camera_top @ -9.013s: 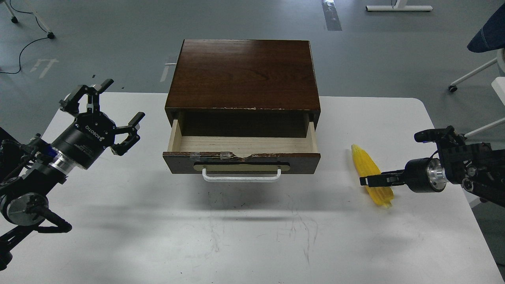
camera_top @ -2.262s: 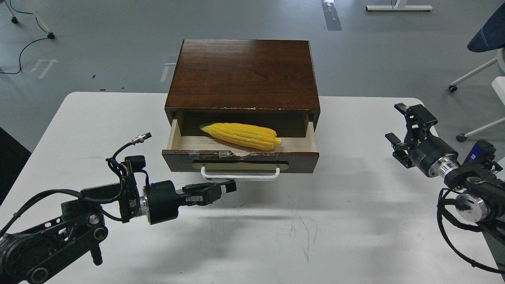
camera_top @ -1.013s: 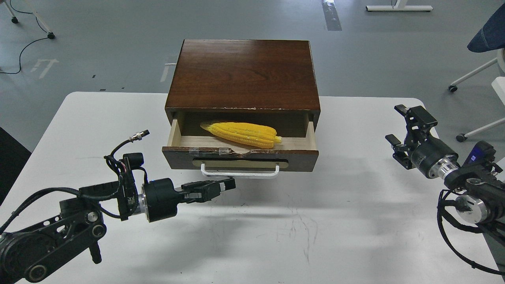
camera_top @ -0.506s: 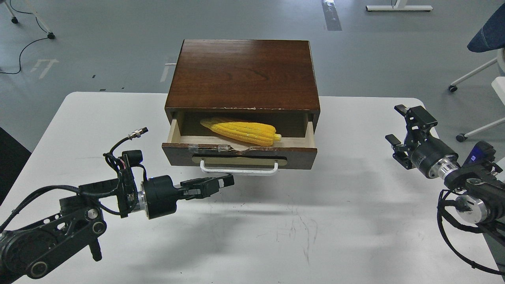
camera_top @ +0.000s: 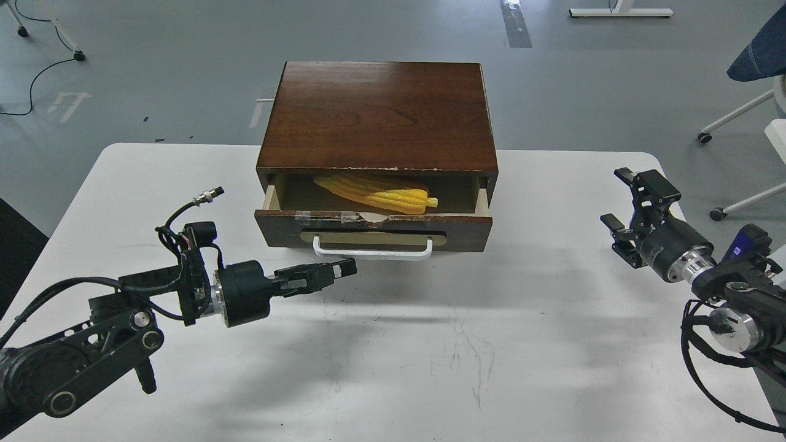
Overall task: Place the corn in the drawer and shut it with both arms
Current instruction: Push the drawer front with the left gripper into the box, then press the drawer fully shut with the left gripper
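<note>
The yellow corn [camera_top: 376, 191] lies lengthwise inside the drawer [camera_top: 466, 227] of the dark brown wooden box [camera_top: 377, 116], its far part shaded under the box top. The drawer stands a little open, showing a narrow strip of pale wood. My left gripper [camera_top: 345, 269] is shut and empty, pointing right, just below and in front of the left end of the white bar handle [camera_top: 371, 250]; I cannot tell if it touches the handle. My right gripper [camera_top: 619, 197] is open and empty, well to the right of the box above the table.
The box sits at the far middle of the white table [camera_top: 430, 350]. A chair with white legs [camera_top: 737, 113] stands off the table's right far corner. Cables [camera_top: 37, 67] lie on the grey floor at far left.
The drawer has slid further into the box over the last second, taking the corn with it. My left gripper has moved forward with it. The right arm has barely moved.
</note>
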Tool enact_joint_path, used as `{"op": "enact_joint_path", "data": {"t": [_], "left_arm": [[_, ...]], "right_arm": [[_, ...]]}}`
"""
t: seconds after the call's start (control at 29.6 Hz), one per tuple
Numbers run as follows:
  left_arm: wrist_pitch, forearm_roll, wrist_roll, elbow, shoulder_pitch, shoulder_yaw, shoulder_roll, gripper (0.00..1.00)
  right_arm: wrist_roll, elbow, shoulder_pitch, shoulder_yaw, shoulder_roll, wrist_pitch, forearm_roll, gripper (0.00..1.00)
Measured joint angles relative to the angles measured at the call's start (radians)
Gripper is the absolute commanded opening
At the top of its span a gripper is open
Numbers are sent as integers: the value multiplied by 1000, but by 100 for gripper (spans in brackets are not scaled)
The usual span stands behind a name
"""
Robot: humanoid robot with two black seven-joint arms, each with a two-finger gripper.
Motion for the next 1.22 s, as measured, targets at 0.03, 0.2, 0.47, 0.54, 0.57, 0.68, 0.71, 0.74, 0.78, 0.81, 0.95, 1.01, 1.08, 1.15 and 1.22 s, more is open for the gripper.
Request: {"op": "enact_joint_path", "data": {"t": [0.03,0.2,0.47,0.54,0.57,0.68,0.71,0.74,0.78,0.81,0.95,1.01,1.08,1.15,1.22], "left_arm": [[0,0,0,2,-1,0,0,0],[-1,-1,0,18,-13,0,-1,0],[-3,-11,0,58,-42,11,-4,0],[-4,-19,0,62,-50,14,-4,0],[-4,-22,0,64,-55,15,-4,0],[-6,-26,0,73,-64,17,-6,0],[-7,-27,0,76,-65,17,-7,0],[-8,-27,0,79,-66,17,-8,0],[-9,-27,0,83,-68,17,-11,0],[-9,-27,0,87,-70,17,-16,0],[-9,-28,0,103,-80,17,-30,0],[-9,-28,0,111,-84,17,-32,0],[-10,-28,0,118,-93,18,-33,0],[-11,-28,0,128,-101,19,-36,0],[-13,-28,0,138,-108,19,-41,0]], "right_arm": [[0,0,-1,0,0,0,0,100],[0,0,-1,0,0,0,0,100],[0,0,-1,0,0,-1,0,100],[0,0,-2,0,0,-1,0,100],[0,0,-3,0,0,-1,0,100],[0,0,-7,0,0,-1,0,100],[0,0,-7,0,0,-1,0,100],[0,0,-7,0,0,-1,0,100],[0,0,-7,0,0,-2,0,100],[0,0,-7,0,0,-2,0,100],[0,0,-7,0,0,-2,0,100],[0,0,-8,0,0,-2,0,100],[0,0,-9,0,0,-2,0,100],[0,0,-9,0,0,-2,0,100],[0,0,-12,0,0,-2,0,100]]}}
